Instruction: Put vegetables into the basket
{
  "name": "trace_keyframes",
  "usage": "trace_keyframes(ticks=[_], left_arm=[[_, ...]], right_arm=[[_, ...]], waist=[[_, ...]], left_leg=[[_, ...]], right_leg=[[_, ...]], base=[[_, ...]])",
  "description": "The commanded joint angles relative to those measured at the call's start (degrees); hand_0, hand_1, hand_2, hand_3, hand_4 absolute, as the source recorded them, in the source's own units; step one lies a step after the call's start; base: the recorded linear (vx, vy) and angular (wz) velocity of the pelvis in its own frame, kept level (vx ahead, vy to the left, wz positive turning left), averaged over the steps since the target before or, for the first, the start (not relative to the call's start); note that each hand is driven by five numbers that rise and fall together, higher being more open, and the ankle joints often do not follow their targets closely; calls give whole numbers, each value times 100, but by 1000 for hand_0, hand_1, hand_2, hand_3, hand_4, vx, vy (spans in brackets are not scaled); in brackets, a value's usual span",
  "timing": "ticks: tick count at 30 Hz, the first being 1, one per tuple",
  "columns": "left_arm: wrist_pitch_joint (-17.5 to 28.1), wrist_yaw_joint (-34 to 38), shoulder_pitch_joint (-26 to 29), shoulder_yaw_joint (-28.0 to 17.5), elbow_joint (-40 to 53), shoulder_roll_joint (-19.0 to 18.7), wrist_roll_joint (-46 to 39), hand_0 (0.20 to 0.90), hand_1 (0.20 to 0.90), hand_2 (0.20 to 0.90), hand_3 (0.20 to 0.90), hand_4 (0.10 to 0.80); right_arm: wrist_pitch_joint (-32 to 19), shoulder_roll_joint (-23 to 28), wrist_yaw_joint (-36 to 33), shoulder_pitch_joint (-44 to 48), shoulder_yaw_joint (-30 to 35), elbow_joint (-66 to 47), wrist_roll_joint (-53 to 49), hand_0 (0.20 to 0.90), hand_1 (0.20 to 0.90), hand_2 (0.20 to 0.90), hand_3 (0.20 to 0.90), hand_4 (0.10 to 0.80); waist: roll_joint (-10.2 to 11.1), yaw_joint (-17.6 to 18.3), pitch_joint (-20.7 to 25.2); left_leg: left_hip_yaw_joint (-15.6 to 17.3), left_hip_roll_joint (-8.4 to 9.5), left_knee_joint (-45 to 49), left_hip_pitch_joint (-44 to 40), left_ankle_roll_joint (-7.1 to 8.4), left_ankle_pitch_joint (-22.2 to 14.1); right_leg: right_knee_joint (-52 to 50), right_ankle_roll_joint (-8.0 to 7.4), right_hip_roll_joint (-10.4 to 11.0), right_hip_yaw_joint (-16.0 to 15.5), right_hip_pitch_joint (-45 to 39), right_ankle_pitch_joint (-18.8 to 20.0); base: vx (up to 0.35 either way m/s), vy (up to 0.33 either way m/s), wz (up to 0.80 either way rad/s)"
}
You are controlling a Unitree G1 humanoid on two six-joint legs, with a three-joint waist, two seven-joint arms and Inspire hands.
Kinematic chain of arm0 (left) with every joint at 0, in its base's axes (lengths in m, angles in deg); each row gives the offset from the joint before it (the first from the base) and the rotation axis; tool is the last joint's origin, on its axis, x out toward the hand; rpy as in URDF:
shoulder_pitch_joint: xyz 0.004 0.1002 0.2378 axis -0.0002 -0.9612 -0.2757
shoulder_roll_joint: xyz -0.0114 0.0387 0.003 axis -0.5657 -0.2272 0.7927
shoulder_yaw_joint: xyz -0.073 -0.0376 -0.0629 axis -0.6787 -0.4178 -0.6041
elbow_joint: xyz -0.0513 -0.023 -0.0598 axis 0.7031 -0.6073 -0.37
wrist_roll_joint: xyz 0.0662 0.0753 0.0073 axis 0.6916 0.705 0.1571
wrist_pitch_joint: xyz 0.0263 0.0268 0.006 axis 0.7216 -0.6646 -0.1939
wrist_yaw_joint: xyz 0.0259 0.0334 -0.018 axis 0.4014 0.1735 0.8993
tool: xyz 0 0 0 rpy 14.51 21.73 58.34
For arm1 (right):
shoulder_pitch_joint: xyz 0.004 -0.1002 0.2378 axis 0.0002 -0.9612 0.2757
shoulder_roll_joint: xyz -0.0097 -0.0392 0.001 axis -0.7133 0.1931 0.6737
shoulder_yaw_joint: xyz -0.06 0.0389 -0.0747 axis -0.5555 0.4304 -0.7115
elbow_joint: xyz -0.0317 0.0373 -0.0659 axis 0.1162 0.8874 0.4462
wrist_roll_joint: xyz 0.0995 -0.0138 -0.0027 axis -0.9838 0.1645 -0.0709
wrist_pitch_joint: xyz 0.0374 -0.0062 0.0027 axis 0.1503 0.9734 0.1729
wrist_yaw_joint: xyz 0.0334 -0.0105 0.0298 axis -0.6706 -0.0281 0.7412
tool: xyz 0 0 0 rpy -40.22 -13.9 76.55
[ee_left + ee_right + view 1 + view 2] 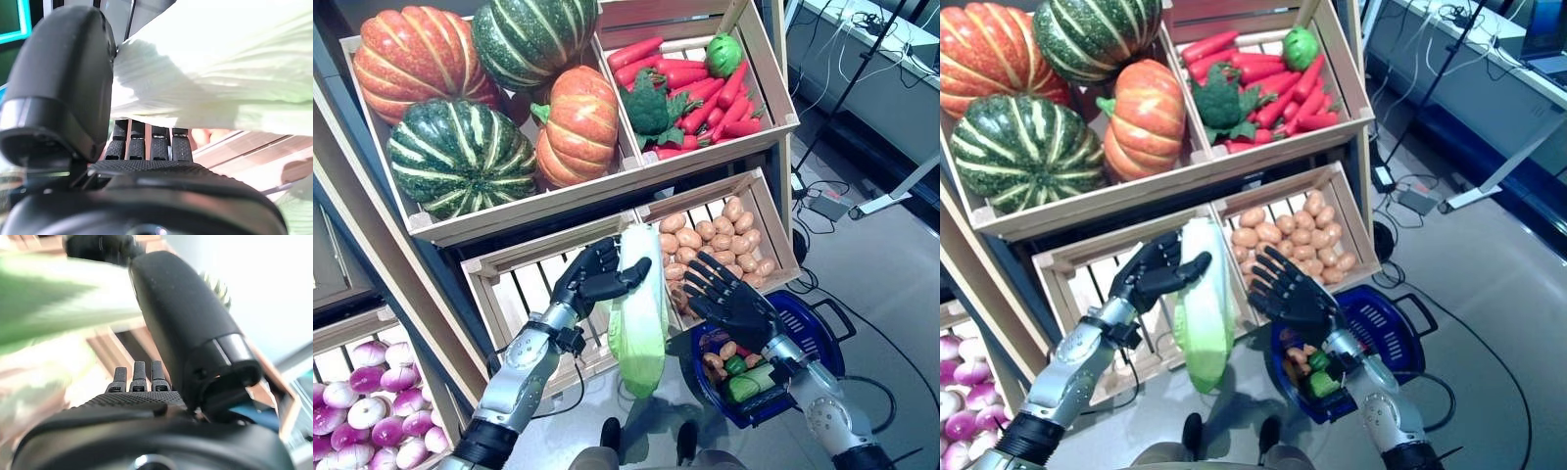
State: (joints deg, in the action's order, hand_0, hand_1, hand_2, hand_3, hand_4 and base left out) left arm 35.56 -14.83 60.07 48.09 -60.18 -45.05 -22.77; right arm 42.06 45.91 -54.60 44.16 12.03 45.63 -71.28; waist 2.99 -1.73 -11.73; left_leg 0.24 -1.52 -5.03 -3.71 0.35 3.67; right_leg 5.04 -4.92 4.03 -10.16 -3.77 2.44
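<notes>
A pale green napa cabbage (639,313) hung upright in the air in front of the lower shelf crates, its leafy end pointing down. The left hand (592,277) grasped its upper part, fingers behind it and thumb pressed across the front; the left wrist view showed the thumb (63,83) against the white ribbed leaves. The right hand (729,297) was just beside the cabbage on its right, fingers spread and straight, grasping nothing; contact with the cabbage could not be determined.

Below the right hand stood a blue basket (808,328) on the floor, with a dark handle, already containing several small vegetables, some green and some brown. The cabbage was outside the basket, to its left and above it.

Behind the hands, a wooden crate of potatoes (710,240) sat beside a slatted crate (524,294). The upper shelf held pumpkins (494,93), green-striped and orange, and a crate of carrots (700,83) with broccoli (651,106). Purple-and-white turnips (367,411) lay in a crate at lower left.
</notes>
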Motion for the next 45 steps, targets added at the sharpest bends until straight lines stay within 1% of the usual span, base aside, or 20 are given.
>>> trace_keyframes(ticks=[1, 3, 4, 6, 7, 8, 11, 14, 16, 19, 22, 25, 29, 30, 34, 40, 42, 45], left_arm=[[459, -268, 575, 180, 496, -62, -232, 300, 300, 300, 300, 400], [495, -236, 583, 260, 539, -61, -255, 300, 300, 300, 300, 400], [488, -212, 587, 284, 563, -59, -262, 300, 300, 300, 300, 400], [515, -180, 583, 336, 610, -85, -264, 300, 300, 300, 300, 400], [524, -183, 575, 349, 626, -109, -310, 300, 300, 300, 300, 400], [527, -221, 583, 346, 622, -123, -348, 300, 300, 300, 300, 400], [531, -169, 596, 426, 682, -179, -416, 300, 300, 300, 300, 400], [515, -138, 595, 454, 722, -193, -489, 300, 300, 300, 300, 400], [535, -120, 567, 461, 739, -190, -537, 300, 300, 300, 300, 400], [597, -121, 489, 441, 762, -192, -614, 300, 300, 300, 300, 400], [634, -118, 455, 454, 802, -215, -665, 300, 300, 300, 300, 400], [607, -123, 452, 451, 799, -202, -901, 300, 300, 300, 300, 400], [650, -95, 451, 477, 784, -157, -926, 300, 300, 300, 300, 400], [685, -73, 439, 493, 800, -152, -926, 300, 300, 300, 300, 400], [797, -156, 401, 442, 820, -124, -933, 300, 300, 300, 300, 400], [1107, -44, 388, 183, 1088, -138, -871, 300, 300, 300, 300, 400], [1127, -54, 364, 41, 1204, -173, -980, 300, 300, 300, 300, 400], [1146, -69, 350, -34, 1290, -177, -1049, 300, 300, 300, 300, 400]], right_arm=[[-64, 151, 415, 398, -225, -523, -630, 900, 900, 900, 900, 800], [-27, 186, 333, 442, -375, -631, -520, 900, 900, 900, 900, 800], [71, 213, 320, 462, -435, -682, -531, 900, 900, 900, 900, 800], [371, 232, 350, 473, -544, -778, -839, 900, 900, 900, 900, 800], [764, 194, 468, 467, -600, -758, -1010, 900, 900, 900, 900, 800], [917, 206, 584, 495, -716, -746, -947, 900, 900, 900, 900, 800], [886, 352, 427, 523, -944, -849, -794, 900, 900, 900, 900, 800], [863, 447, 179, 568, -1041, -829, -594, 900, 900, 900, 900, 800], [999, 500, 109, 564, -1062, -805, -493, 900, 900, 900, 900, 800], [1364, 664, 147, 432, -1126, -693, -142, 900, 900, 900, 900, 800], [1434, 745, 175, 383, -1157, -645, -164, 900, 900, 900, 900, 800], [1617, 773, 262, 389, -1214, -559, -168, 900, 900, 900, 900, 800], [1593, 781, 154, 381, -1273, -478, -46, 900, 900, 900, 900, 800], [1522, 768, 84, 351, -1283, -429, 0, 900, 900, 900, 900, 800], [1504, 699, -179, 297, -1219, -348, -41, 900, 900, 900, 900, 800], [1550, 612, -390, 123, -1062, -227, -7, 900, 900, 900, 900, 800], [1551, 618, -378, 67, -968, -184, -49, 900, 900, 900, 900, 800], [1536, 612, -414, 20, -911, -206, -84, 900, 900, 900, 900, 800]], waist=[[123, -115, 611], [116, -119, 631], [114, -121, 642], [107, -126, 665], [104, -130, 677], [107, -142, 691], [107, -154, 723], [109, -153, 749], [109, -142, 759], [111, -111, 773], [117, -103, 783], [122, -98, 805], [122, -89, 829], [117, -79, 840], [104, -66, 858], [96, -57, 851], [99, -55, 853], [103, -52, 851]], left_leg=[[-43, 114, 182, 2, 5, -476], [-53, 111, 144, -42, 3, -482], [-49, 104, 127, -60, 7, -481], [-44, 93, 107, -81, 8, -477], [-46, 86, 102, -92, 13, -476], [-47, 81, 94, -99, 24, -472], [-60, 66, 89, -93, 48, -460], [-82, 55, 81, -79, 70, -441], [-94, 51, 68, -80, 73, -432], [-85, 31, 39, -94, 83, -410], [-74, 16, 28, -94, 91, -397], [-77, 2, 4, -92, 106, -379], [-81, -10, 3, -88, 119, -375], [-79, -17, 3, -88, 122, -370], [-73, -17, 3, -87, 120, -368], [-92, -21, 3, -72, 126, -368], [-92, -27, 3, -72, 131, -370], [-102, -32, 3, -66, 139, -372]], right_leg=[[-213, -476, 545, -66, 96, 233], [-194, -474, 543, -60, 60, 216], [-178, -472, 545, -59, 41, 213], [-157, -470, 548, -63, 14, 207], [-150, -468, 548, -66, -5, 202], [-130, -465, 548, -76, -30, 199], [-112, -465, 557, -93, -38, 196], [-93, -463, 558, -94, -43, 202], [-90, -461, 552, -75, -39, 203], [-85, -452, 541, -48, -33, 212], [-74, -448, 536, -43, -37, 213], [-47, -440, 521, -34, -50, 217], [-37, -434, 515, -11, -51, 211], [-38, -428, 513, -1, -49, 210], [-38, -420, 505, 31, -51, 200], [-37, -401, 503, 64, -52, 186], [-32, -398, 502, 62, -58, 184], [-31, -397, 500, 68, -58, 177]], base=[[0, 0, 0], [0, 0, 0], [0, 0, 0], [0, 0, 0], [0, 0, 0], [0, 0, 0], [0, 0, 0], [0, 0, 0], [0, 0, 0], [0, 0, 0], [0, 0, 0], [0, 0, 0], [0, 0, 0], [0, 0, 0], [0, 0, 0], [0, 0, 0], [0, 0, 0], [0, 0, 0]])
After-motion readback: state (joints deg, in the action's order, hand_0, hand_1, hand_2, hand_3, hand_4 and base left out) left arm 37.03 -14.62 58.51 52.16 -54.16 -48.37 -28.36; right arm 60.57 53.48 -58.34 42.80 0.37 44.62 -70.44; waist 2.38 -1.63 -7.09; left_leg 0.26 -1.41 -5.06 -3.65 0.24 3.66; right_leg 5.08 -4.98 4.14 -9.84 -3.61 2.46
